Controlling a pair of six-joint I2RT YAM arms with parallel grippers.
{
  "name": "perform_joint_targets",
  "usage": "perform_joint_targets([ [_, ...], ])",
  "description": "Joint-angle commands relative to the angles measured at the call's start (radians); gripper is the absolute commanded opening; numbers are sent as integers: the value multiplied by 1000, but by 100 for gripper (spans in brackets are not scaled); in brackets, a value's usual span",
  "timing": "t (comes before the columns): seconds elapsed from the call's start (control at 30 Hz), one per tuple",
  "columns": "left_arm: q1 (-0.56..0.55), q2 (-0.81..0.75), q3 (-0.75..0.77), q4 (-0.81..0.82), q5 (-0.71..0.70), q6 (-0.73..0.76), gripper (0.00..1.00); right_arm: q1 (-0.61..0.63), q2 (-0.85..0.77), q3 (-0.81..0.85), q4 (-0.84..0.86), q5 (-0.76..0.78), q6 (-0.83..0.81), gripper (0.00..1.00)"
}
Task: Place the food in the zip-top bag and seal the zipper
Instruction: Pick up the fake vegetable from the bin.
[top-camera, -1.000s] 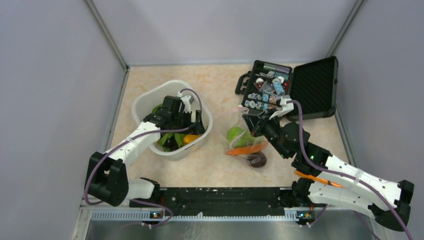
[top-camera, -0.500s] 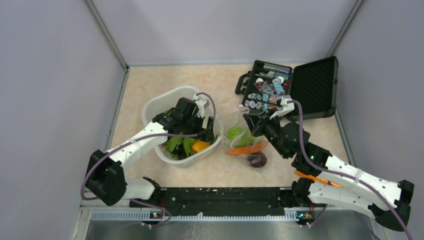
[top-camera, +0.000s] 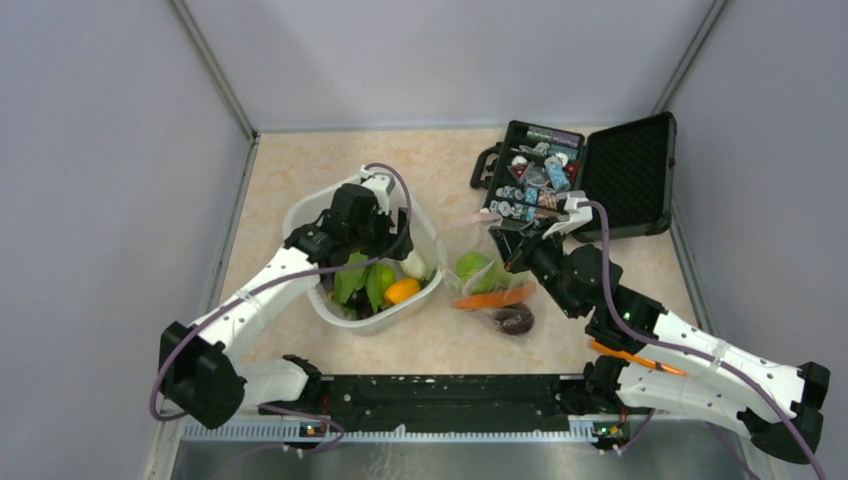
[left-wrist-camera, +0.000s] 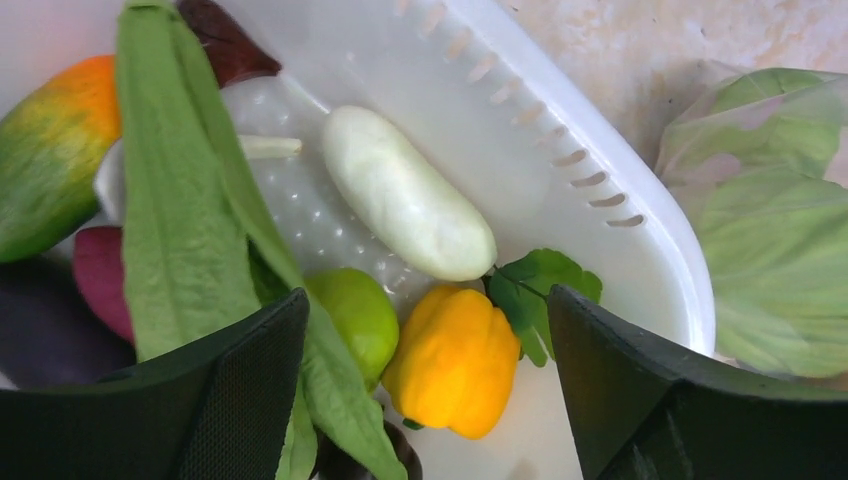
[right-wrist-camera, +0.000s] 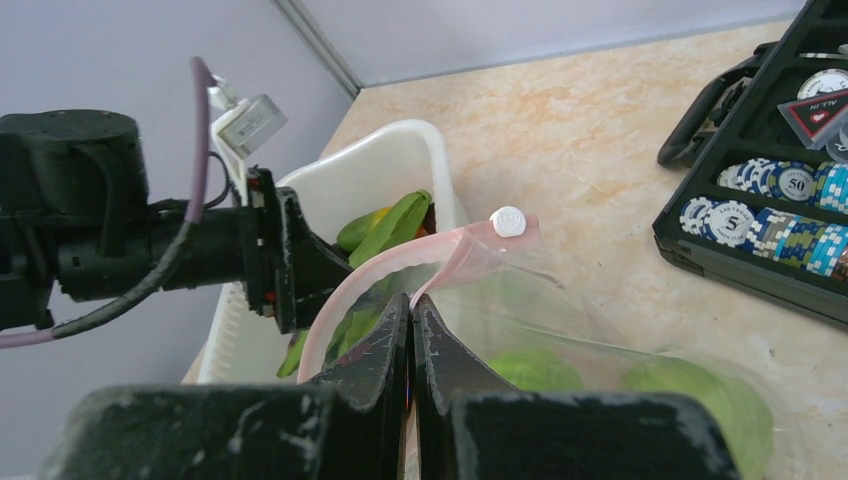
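The beige marbled table (top-camera: 300, 160) carries three things: a white tub (top-camera: 370, 322) at left centre, a clear zip-top bag (top-camera: 492, 285) just to its right, and an open black case (top-camera: 630, 175) near the far right corner.

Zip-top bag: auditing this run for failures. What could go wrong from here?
The right claw pinches the zip-top bag only at its zipper; it might slip, collapsing the mouth. The open left claw hangs over crowded food in the white tub; it could catch the leaf with the radish.
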Motion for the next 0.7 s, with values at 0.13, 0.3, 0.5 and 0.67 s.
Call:
perform_joint_targets([
  [0.13,2,120,10,227,156,-112,80,-5,-7,14,32,28,-2,0],
  [0.3,5,191,36,130,36,-149,73,-5,-3,32,13,28,-6,0],
  [0.5,5,199,-11,169,-14,-131,76,-4,-25,42,-17,40,-17,0],
  [0.67,4,263,20,196,-87,-100,81,-6,-34,34,-11,41,-12,0],
])
